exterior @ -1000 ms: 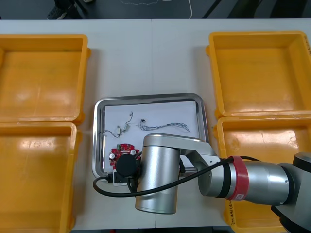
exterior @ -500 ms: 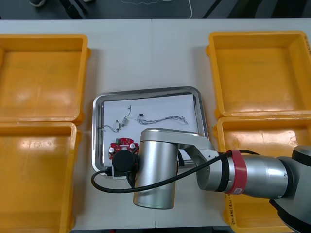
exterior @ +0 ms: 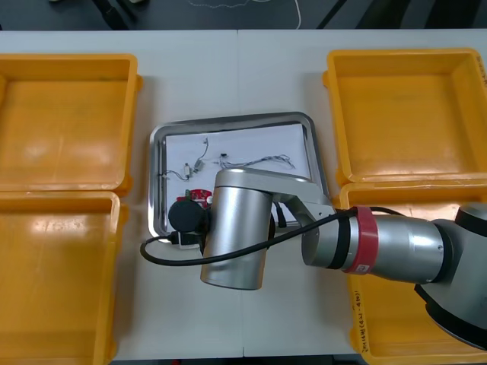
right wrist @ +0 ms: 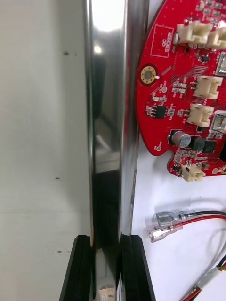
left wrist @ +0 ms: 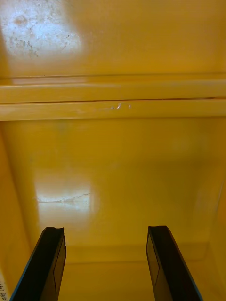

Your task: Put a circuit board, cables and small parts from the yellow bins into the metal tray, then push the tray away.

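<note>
The metal tray (exterior: pixel 232 119) lies between the bins, white inside. It holds a round red circuit board (right wrist: pixel 188 89), a twisted cable (exterior: pixel 255 161), a red and black cable (right wrist: pixel 209 217) with clear terminals, and a small connector lead (exterior: pixel 190 169). My right arm (exterior: pixel 236 228) reaches across the tray's near part and covers most of the board (exterior: pixel 199 195). My right gripper (right wrist: pixel 107 270) is shut on the tray's shiny rim (right wrist: pixel 110 141), one finger on each side of it. Over a bare yellow bin floor (left wrist: pixel 113 164), my left gripper (left wrist: pixel 106 263) hangs open.
Two yellow bins (exterior: pixel 68 122) (exterior: pixel 57 281) stand left of the tray and two more (exterior: pixel 403 114) (exterior: pixel 403 209) on the right, all bare inside where visible. Light table surface (exterior: pixel 228 68) stretches beyond the tray's far rim.
The tray has slid away toward the table's far edge, with the right gripper holding its rim and the right arm moving along with it.
</note>
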### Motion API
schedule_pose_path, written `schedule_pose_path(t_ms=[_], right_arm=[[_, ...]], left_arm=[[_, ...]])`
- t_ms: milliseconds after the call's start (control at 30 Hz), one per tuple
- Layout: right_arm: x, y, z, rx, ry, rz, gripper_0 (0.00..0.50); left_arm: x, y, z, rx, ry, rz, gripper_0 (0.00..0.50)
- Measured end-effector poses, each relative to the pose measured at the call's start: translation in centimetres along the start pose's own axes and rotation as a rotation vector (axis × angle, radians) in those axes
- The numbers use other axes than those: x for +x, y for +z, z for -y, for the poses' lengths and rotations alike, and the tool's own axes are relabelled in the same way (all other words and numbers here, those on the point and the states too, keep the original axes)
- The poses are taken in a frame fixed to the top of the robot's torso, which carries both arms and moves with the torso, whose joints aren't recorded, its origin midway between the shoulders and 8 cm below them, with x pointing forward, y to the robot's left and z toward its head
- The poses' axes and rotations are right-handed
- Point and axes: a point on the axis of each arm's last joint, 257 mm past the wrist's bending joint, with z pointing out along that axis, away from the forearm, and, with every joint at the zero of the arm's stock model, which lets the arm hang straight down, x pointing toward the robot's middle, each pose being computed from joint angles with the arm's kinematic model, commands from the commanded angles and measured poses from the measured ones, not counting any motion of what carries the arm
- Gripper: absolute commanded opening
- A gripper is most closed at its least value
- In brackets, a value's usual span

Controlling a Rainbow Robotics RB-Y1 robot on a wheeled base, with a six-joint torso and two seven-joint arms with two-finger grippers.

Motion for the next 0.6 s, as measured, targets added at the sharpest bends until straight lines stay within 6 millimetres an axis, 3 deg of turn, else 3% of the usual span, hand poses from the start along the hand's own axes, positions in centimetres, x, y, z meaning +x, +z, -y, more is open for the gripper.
schedule_pose_path(t_ms=[600], right_arm=[[0.3,-0.3,6.5,0.058,0.033,-0.048,0.0]], left_arm=[[0.0,0.0,0.0,0.0,0.0,0.0,0.5]])
